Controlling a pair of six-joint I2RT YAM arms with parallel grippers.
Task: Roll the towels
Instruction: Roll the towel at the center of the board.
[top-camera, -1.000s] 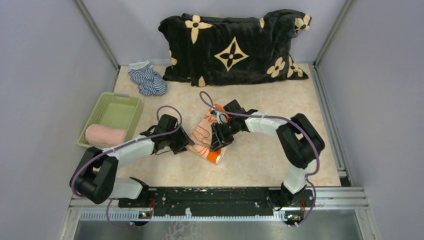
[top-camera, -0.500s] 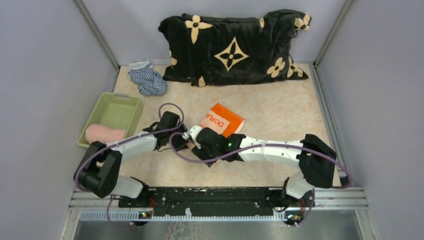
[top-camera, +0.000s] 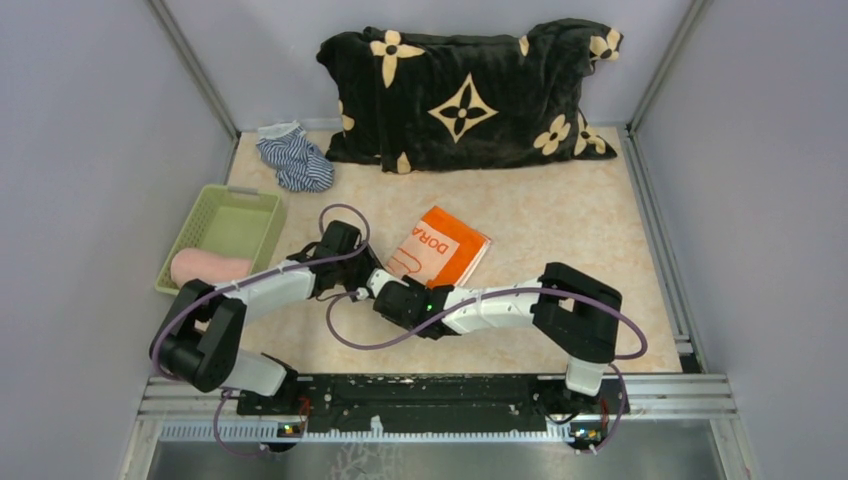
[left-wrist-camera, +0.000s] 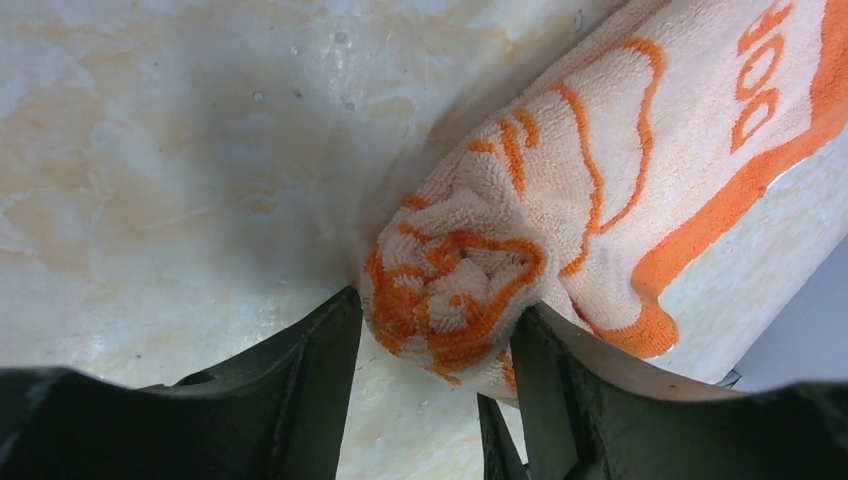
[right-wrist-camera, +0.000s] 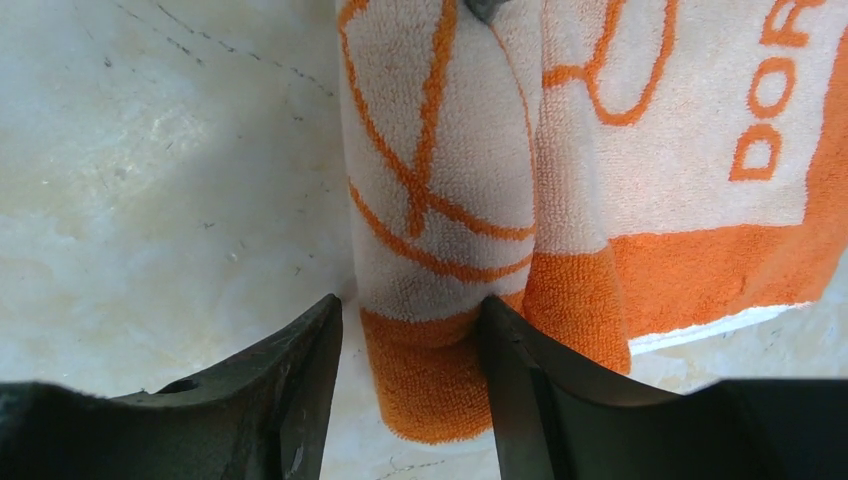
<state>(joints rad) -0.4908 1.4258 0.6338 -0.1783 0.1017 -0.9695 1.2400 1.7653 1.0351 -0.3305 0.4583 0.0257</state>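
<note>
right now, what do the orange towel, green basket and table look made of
Orange towel: terry cloth, likely cotton; looped pile shows close up.
Green basket: likely moulded plastic; slotted walls.
Table: smooth marble-look surface; stone or laminate, cannot tell.

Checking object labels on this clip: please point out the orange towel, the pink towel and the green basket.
orange towel (top-camera: 462, 258): top view, on its flat orange part.
pink towel (top-camera: 210, 268): top view, middle of the roll.
green basket (top-camera: 238, 232): top view, on its bare floor.

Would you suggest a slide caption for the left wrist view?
Rolled end of the orange towel sits between the fingers of the left tool, on the marbled tabletop.
</note>
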